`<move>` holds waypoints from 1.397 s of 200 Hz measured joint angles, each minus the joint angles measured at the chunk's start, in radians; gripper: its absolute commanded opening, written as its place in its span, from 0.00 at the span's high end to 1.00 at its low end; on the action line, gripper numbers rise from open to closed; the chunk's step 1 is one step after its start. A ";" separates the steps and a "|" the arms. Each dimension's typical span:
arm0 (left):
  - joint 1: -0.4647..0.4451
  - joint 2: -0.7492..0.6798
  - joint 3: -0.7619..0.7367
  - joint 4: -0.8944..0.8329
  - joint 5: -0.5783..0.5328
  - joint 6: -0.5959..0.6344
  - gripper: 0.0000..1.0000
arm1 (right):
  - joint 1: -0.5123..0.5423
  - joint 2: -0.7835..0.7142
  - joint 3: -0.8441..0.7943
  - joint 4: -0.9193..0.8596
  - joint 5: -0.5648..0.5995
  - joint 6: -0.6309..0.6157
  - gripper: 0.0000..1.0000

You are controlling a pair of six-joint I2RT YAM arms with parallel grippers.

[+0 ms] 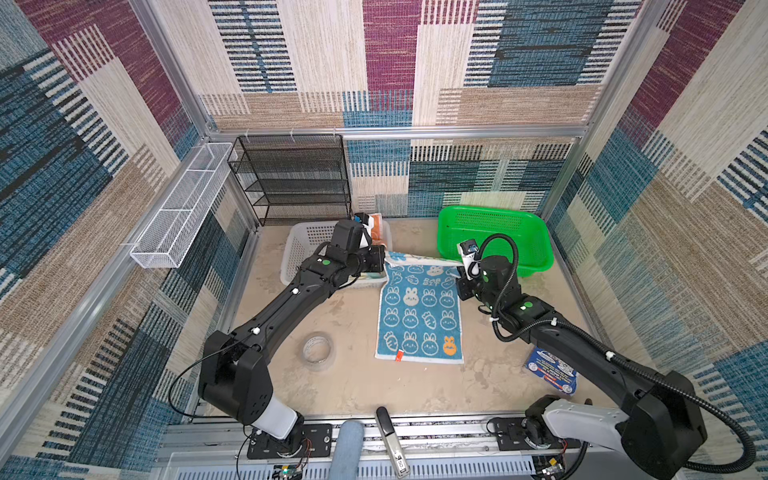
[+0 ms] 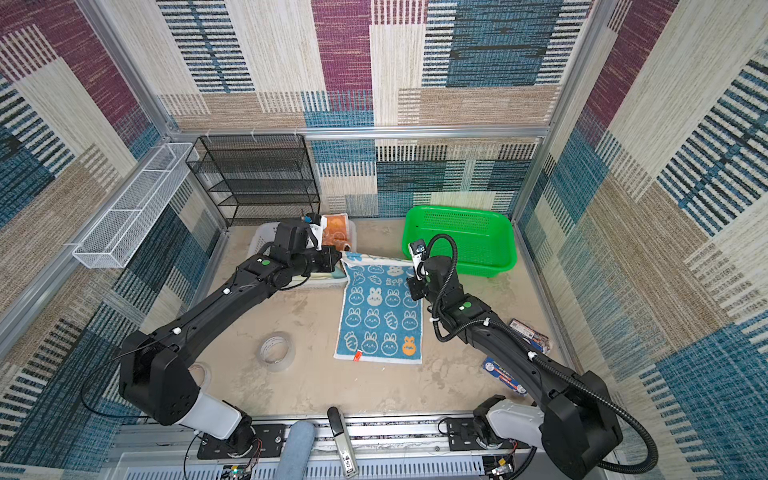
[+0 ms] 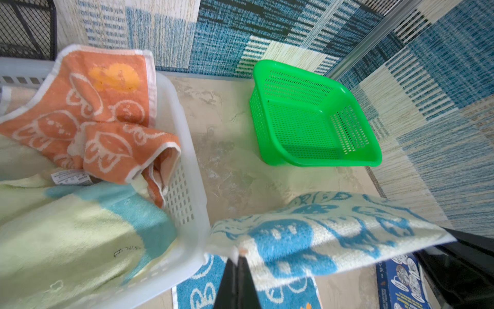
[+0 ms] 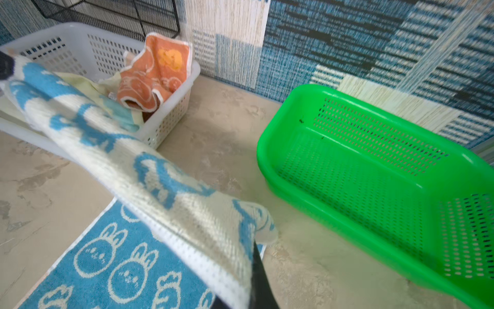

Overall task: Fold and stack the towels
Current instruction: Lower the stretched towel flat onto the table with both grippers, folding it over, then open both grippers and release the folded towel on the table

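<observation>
Both hands are pinched shut on the bunny towel [image 1: 419, 316]. The left hand [image 3: 238, 256] has one far corner and the right hand [image 4: 254, 251] the other, so the far edge hangs raised between them, pale side showing, while the rest lies flat on the table [image 1: 353, 386] below and on the near side of them. Each pinch looks shallow, so a quick pull back could slip a corner free and drop the edge crooked. Uneven travel would skew the fold. The white basket [image 1: 295, 249], holding the orange towel [image 3: 88, 107] and yellow towel [image 3: 66, 235], sits just beside the left hand, whose wrist could catch its rim.
</observation>
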 measured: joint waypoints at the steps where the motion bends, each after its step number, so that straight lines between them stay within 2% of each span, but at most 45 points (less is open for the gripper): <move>1: 0.000 -0.001 -0.002 0.001 0.001 0.000 1.00 | 0.000 0.000 -0.003 0.000 -0.002 0.003 1.00; 59: -0.001 -0.051 -0.166 0.033 0.068 -0.005 1.00 | 0.000 -0.016 -0.130 -0.003 -0.128 0.153 1.00; 97: -0.006 -0.089 -0.212 0.014 0.096 -0.027 1.00 | 0.000 -0.070 -0.198 -0.022 -0.218 0.233 1.00; 178: -0.027 -0.090 -0.314 -0.082 0.168 -0.059 1.00 | 0.008 -0.136 -0.299 -0.097 -0.360 0.321 1.00; 233: -0.041 -0.110 -0.361 -0.087 0.190 -0.079 1.00 | 0.013 -0.194 -0.319 -0.129 -0.396 0.361 1.00; 262: -0.045 -0.100 -0.386 -0.080 0.190 -0.082 1.00 | 0.029 -0.192 -0.359 -0.126 -0.428 0.388 0.95; 279: -0.050 -0.086 -0.407 -0.074 0.189 -0.082 1.00 | 0.050 -0.192 -0.386 -0.125 -0.443 0.411 0.88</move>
